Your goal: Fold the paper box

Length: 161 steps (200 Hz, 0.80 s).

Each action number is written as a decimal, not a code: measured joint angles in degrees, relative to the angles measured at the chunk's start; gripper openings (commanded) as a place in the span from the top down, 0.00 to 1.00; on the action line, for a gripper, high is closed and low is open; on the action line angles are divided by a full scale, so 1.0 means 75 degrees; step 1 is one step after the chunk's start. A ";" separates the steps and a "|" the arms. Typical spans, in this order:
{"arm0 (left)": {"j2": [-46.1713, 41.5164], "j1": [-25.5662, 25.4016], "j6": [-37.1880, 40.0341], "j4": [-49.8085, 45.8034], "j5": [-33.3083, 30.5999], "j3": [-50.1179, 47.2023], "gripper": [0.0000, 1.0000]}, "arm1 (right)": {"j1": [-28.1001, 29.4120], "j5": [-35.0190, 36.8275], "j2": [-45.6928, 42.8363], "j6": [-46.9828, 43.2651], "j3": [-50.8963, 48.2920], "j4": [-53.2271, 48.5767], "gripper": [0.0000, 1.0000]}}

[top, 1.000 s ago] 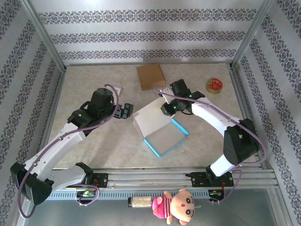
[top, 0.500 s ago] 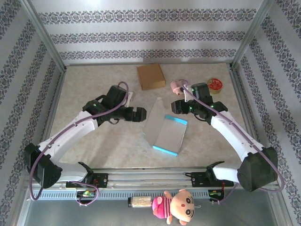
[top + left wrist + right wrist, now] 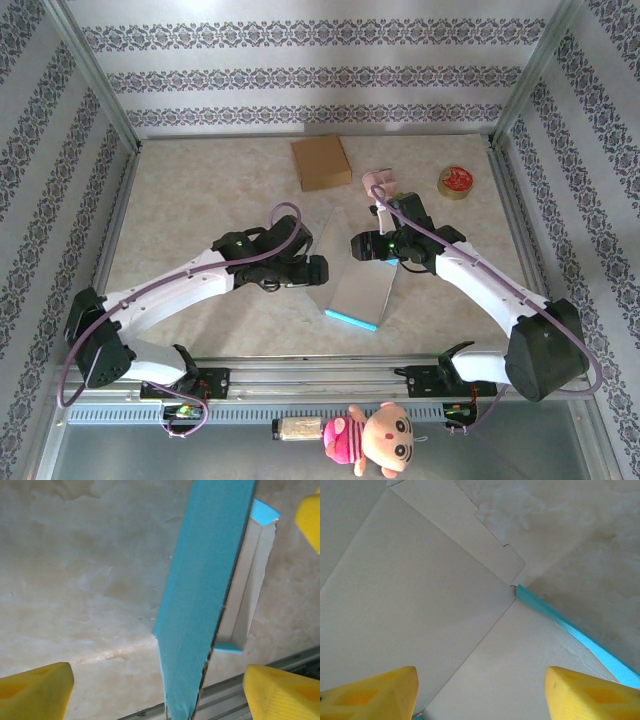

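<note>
In the top view you have the paper box (image 3: pixel 362 285) half-folded on the tabletop (image 3: pixel 200 200), its pale panels raised at an angle and 1 blue edge (image 3: pixel 350 320) along its near side. The left fingers (image 3: pixel 315 270) sit just beside the box's left panel and the right fingers (image 3: pixel 358 247) are at its far upper edge; from this angle you cannot tell their spread. Beyond the box lies a brown cardboard piece (image 3: pixel 320 162), with a small pink object (image 3: pixel 378 180) and a red tape roll (image 3: pixel 456 182) beyond the box to its right. A plush doll (image 3: pixel 375 435) hangs off the front rail on the near side of the box. In the left wrist view the box (image 3: pixel 200 580) shows you a tall blue panel standing on edge, with white inner walls behind it; the 2 yellow left fingers (image 3: pixel 35 690) are spread wide on either side of that panel, touching nothing. In the right wrist view you look down on the box's white inner panels (image 3: pixel 420 605), which meet at a crease beside a blue strip (image 3: pixel 570 630); the right fingers (image 3: pixel 370 695) are parted above them, holding nothing.
</note>
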 measured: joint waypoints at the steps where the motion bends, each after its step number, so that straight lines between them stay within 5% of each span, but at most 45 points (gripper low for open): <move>1: 0.0015 -0.0012 -0.0061 0.0000 -0.0006 -0.0003 0.23 | 0.0000 0.0000 0.0000 0.0000 0.0000 0.0000 0.32; 88: -0.0119 -0.0434 -0.1897 0.1134 -0.0189 -0.0930 0.58 | 0.0003 0.0003 0.0000 -0.0003 -0.0213 0.0061 0.32; 161: -0.0595 -0.0568 -0.2404 0.1784 -0.0437 -0.1687 0.91 | 0.0000 0.0000 -0.0003 -0.0006 -0.0230 0.0079 0.31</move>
